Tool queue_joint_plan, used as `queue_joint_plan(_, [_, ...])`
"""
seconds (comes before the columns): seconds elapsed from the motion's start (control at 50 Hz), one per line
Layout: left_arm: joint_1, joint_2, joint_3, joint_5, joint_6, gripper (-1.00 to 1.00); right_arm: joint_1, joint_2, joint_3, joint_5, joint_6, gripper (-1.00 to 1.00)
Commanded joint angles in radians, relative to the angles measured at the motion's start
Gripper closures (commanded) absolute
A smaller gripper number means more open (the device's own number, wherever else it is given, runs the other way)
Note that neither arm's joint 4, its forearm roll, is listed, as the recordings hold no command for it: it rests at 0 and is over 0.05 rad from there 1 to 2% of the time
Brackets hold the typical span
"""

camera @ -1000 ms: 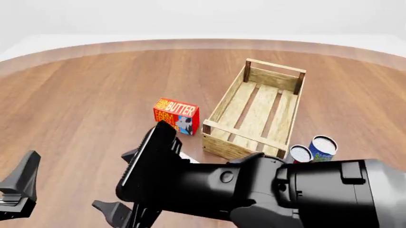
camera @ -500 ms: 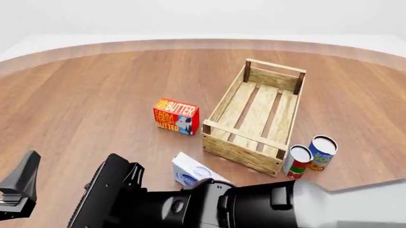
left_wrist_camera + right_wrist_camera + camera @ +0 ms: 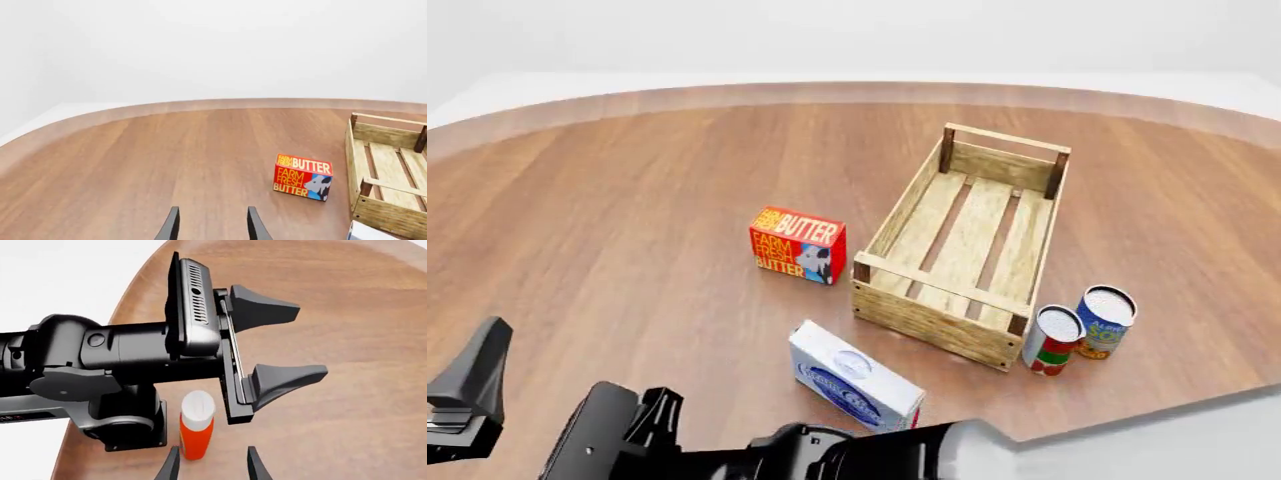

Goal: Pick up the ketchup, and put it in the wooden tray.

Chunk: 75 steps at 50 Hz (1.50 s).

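The ketchup [image 3: 197, 426], a slim red-orange bottle with a white cap, shows only in the right wrist view. It stands upright at the table's near edge, beside the base of the left arm. My right gripper [image 3: 212, 467] is open, and the bottle is just ahead of its fingertips, in line with the gap between them but nearer one finger. In the front view the ketchup is hidden and the right arm [image 3: 827, 455] shows along the bottom. My left gripper [image 3: 212, 227] is open and empty, low at the near left [image 3: 473, 385]. The wooden tray [image 3: 961, 300] lies right of centre with nothing in it.
A red butter box [image 3: 798, 245] stands left of the tray. A white and blue carton [image 3: 854, 378] lies in front of the tray. Two cans, one red and green [image 3: 1052, 340] and one blue [image 3: 1104, 322], stand by its near right corner. The left arm's open fingers [image 3: 267, 310] reach past the bottle.
My right arm has swung left and down across the front view, uncovering the white carton and the two cans. The left gripper has not moved.
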Motion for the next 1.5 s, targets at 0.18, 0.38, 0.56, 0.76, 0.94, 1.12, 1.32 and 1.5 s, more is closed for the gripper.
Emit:
queue_joint_plan(0.18, [0.0,0.0,0.0,0.0,0.0,-1.0,0.035,0.078,-0.059,0.003,-0.001,-1.0])
queue_joint_plan(0.38, [0.0,0.0,0.0,0.0,0.0,-1.0,0.034,0.124,-0.082,-0.004,-0.014,-1.0])
queue_joint_plan(0.56, [0.0,0.0,0.0,0.0,0.0,-1.0,0.043,0.164,-0.104,-0.011,-0.007,-1.0])
queue_joint_plan(0.76, [0.0,0.0,0.0,0.0,0.0,-1.0,0.03,0.202,-0.112,-0.031,-0.01,-1.0])
queue_joint_plan(0.94, [0.0,0.0,0.0,0.0,0.0,-1.0,0.023,0.239,-0.129,-0.042,-0.006,-1.0])
queue_joint_plan(1.12, [0.0,0.0,0.0,0.0,0.0,-1.0,0.033,0.275,-0.169,-0.036,-0.017,-1.0])
queue_joint_plan(1.32, [0.0,0.0,0.0,0.0,0.0,-1.0,0.034,0.313,-0.199,-0.026,-0.022,-1.0])
queue_joint_plan(1.5, [0.0,0.0,0.0,0.0,0.0,-1.0,0.033,0.291,-0.176,-0.039,-0.024,1.0])
